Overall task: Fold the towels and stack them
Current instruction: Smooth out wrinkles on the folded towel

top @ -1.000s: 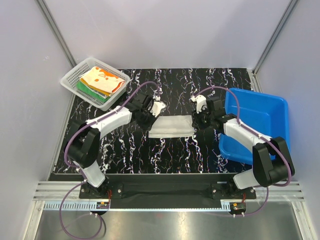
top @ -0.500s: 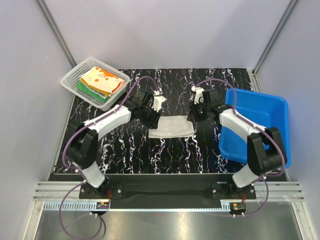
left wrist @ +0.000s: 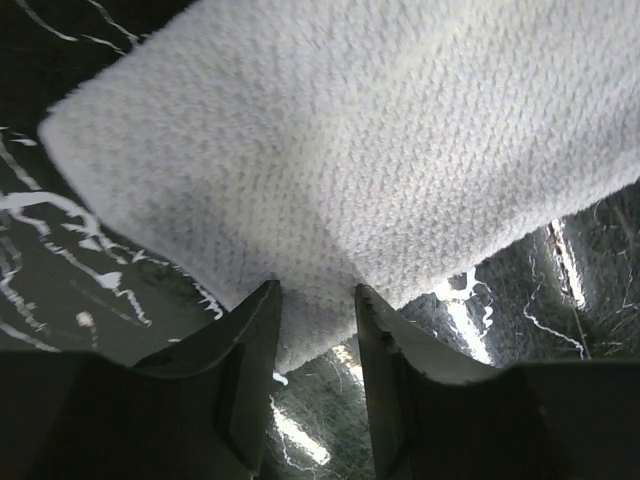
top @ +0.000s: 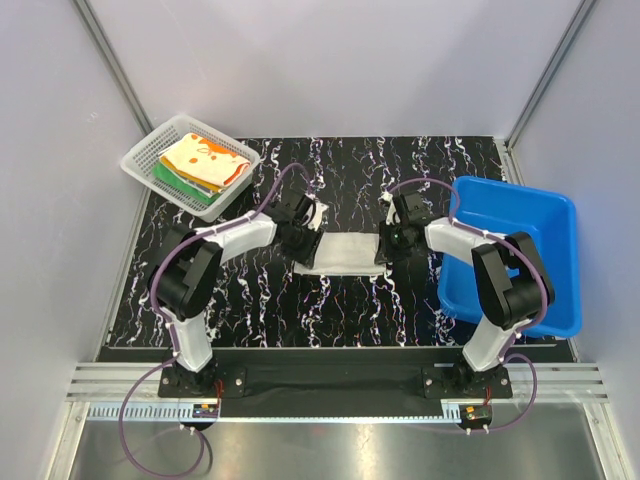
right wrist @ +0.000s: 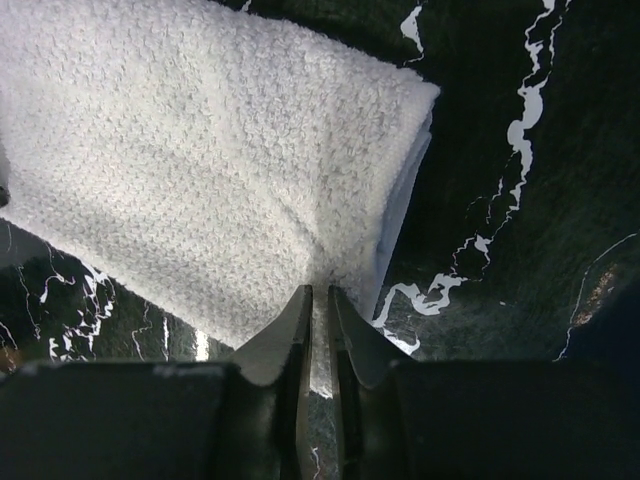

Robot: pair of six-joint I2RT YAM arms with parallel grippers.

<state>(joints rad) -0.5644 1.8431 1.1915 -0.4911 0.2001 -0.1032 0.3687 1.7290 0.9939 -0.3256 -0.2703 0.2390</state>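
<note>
White towel (top: pixel 345 250) is lying folded mid-table (top: pixel 300 310) between the two arms. Left gripper (left wrist: pixel 312 290) is sitting at its left end, jaws parted a little with the towel edge loose between them. Right gripper (right wrist: pixel 320 290) is pinching the right-end edge, jaws almost together. Other folded towels (top: pixel 205 160) are sitting in the mesh basket (top: pixel 140 160), far left.

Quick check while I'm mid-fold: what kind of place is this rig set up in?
Probably a lab test cell, not a home: blank white panel walls in metal framing, and a marble-print table with just a white towel, a mesh basket and a blue tub as props.
</note>
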